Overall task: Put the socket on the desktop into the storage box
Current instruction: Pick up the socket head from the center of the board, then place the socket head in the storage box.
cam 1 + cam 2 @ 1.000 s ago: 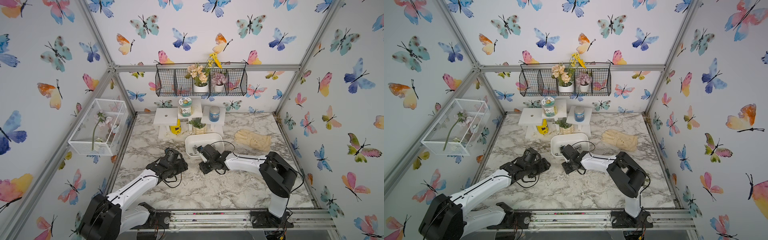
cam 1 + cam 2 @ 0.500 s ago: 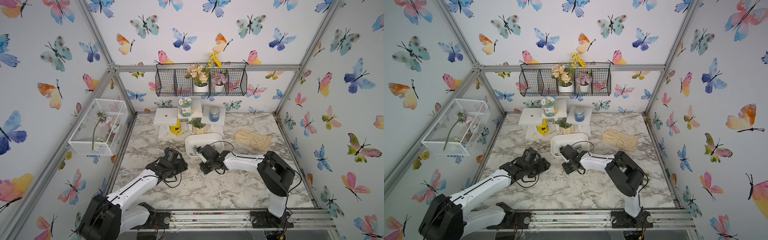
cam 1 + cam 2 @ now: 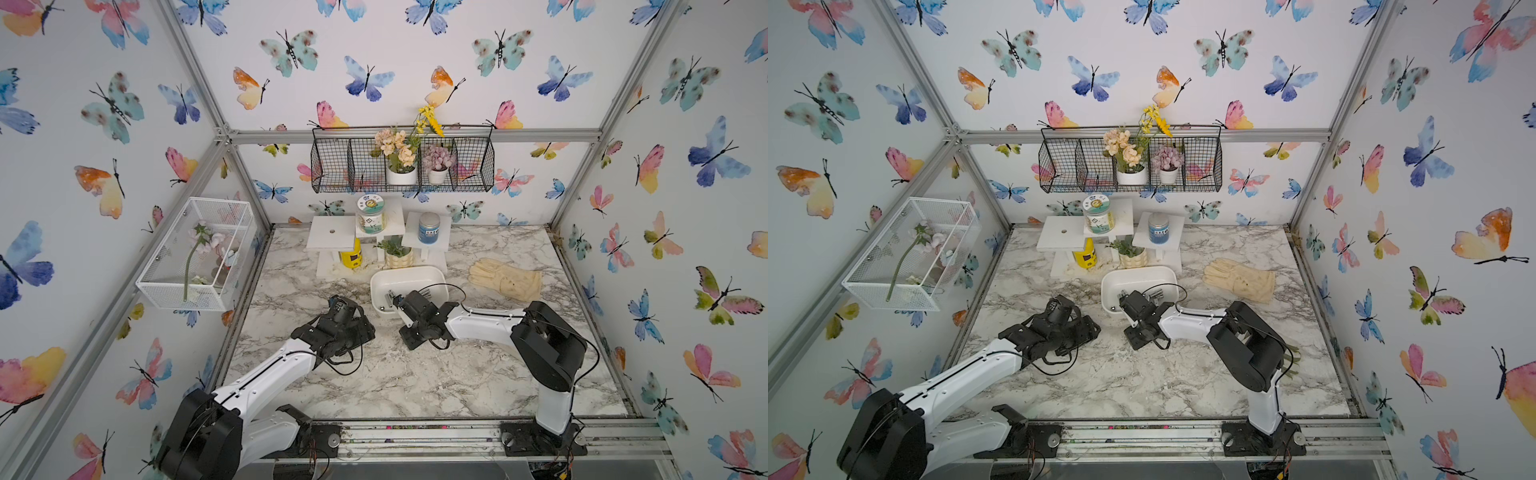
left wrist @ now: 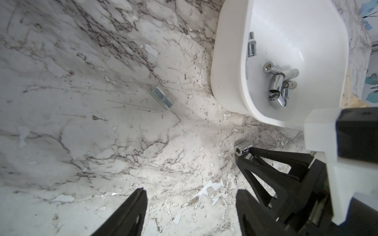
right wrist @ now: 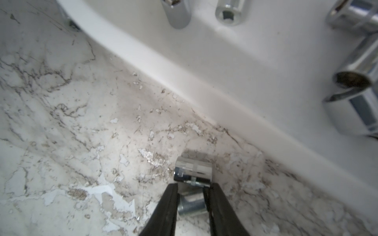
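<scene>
Beside the near wall of the white storage box [image 5: 204, 67], a dull grey socket [image 5: 191, 205] lies on the marble desktop [image 5: 61, 122]. My right gripper [image 5: 192, 189] is shut on it, a finger against each end. A shinier chrome socket [image 5: 193, 170] lies just past the fingertips, also seen as a chrome socket [image 4: 242, 148] from the left wrist. Another socket [image 4: 162, 100] lies alone on the desktop. Several sockets [image 4: 278, 85] sit inside the storage box [image 3: 409, 276]. My left gripper [image 4: 190, 191] hovers open over bare marble, left of the box.
A cream glove [image 3: 507, 280] lies right of the box. Behind the box stand a potted plant [image 3: 397, 253], a yellow bottle [image 3: 351, 253] and white stands with jars [image 3: 370, 216]. A black wire basket [image 3: 403, 162] hangs on the back wall, a white mesh basket [image 3: 199, 253] on the left wall.
The right gripper's jaws have drawn together onto the socket by the box. The left arm has stayed where it was.
</scene>
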Controlling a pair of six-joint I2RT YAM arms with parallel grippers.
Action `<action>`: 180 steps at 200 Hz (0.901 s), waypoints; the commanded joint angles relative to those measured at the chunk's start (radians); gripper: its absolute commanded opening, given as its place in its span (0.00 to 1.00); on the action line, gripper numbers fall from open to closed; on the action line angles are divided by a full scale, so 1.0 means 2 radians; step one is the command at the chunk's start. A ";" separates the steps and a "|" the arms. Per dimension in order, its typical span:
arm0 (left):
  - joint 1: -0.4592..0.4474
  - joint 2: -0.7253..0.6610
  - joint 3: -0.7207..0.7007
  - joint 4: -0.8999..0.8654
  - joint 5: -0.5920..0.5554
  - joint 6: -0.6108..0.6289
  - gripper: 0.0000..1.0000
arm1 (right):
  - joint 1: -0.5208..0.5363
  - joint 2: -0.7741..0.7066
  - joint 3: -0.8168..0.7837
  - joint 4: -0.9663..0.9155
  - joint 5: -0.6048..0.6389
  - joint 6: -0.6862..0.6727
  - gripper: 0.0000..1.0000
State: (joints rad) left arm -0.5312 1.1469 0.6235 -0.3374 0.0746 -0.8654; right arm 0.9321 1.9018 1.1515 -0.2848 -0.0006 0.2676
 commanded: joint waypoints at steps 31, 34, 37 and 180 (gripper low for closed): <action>0.003 -0.007 0.000 -0.006 0.010 -0.002 0.74 | 0.003 -0.008 -0.006 -0.021 0.008 0.000 0.22; 0.003 -0.008 0.000 -0.006 0.011 -0.002 0.74 | 0.003 -0.011 -0.006 -0.022 0.008 0.001 0.22; 0.003 -0.007 0.000 -0.006 0.011 -0.002 0.74 | 0.003 -0.012 -0.007 -0.022 0.008 0.001 0.22; 0.002 0.009 0.032 0.008 0.029 0.002 0.73 | -0.030 -0.060 0.091 -0.064 0.048 0.019 0.22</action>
State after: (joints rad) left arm -0.5301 1.1534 0.6590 -0.3332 0.1040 -0.8650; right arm 0.9127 1.7672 1.2675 -0.3771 0.0494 0.3035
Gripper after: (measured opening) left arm 0.733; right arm 0.232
